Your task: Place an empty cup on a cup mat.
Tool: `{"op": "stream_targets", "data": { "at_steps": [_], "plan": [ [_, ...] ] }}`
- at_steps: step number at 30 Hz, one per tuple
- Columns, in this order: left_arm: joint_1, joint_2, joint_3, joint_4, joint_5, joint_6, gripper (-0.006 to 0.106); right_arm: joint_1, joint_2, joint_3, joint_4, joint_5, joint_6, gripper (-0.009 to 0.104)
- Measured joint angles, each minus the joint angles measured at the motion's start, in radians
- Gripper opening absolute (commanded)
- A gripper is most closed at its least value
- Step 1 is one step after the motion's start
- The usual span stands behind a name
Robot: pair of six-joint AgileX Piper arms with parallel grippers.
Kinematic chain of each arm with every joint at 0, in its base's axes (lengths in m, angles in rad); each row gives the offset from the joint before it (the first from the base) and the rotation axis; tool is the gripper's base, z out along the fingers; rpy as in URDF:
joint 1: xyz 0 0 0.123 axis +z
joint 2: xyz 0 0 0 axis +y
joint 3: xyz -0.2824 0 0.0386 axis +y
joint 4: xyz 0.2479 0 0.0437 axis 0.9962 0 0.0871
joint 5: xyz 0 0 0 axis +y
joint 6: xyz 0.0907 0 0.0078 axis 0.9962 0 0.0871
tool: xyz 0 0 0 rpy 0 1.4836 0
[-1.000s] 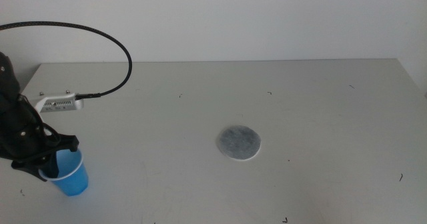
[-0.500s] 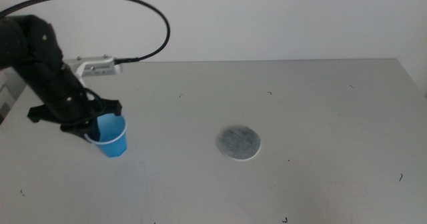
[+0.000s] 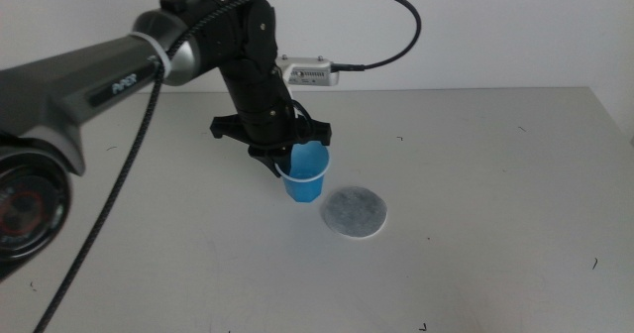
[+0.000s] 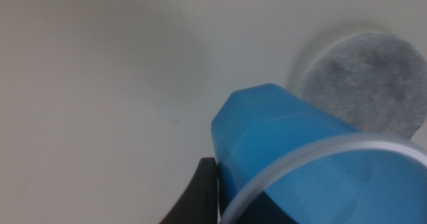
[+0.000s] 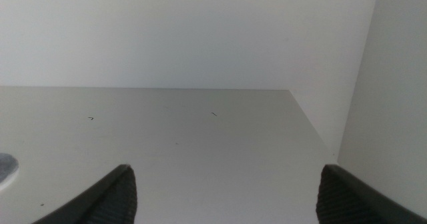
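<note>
My left gripper is shut on the blue cup at its rim and holds it upright just above the table. The cup is just left of the cup mat, a round grey disc with a white edge lying flat on the table. In the left wrist view the cup fills the foreground, with one dark jaw against its side, and the cup mat lies just beyond it. My right gripper is open and empty, out of the middle view; its wrist view shows mostly bare table, with part of the cup mat at the left edge.
The white table has a few small dark specks. A white wall stands behind it. The left arm's black cable loops above the table's back edge.
My left gripper has carried the cup from the table's front left to the middle, right beside the cup mat. The mat has not moved.
</note>
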Motion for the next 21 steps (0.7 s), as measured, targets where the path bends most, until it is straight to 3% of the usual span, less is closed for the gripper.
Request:
{"op": "stream_targets", "data": {
  "at_steps": [8,17,21],
  "plan": [
    [-0.096,0.152,-0.183,-0.003,0.039,-0.004,0.0,0.0,0.0,0.0,0.0,0.0,0.0,0.094],
    [-0.118,0.203,-0.225,-0.034,0.048,-0.007,0.0,0.0,0.0,0.0,0.0,0.0,0.0,0.094],
    [-0.118,0.204,-0.226,-0.034,0.049,-0.003,0.014,0.0,0.0,0.0,0.0,0.0,0.0,0.094]
  ]
}}
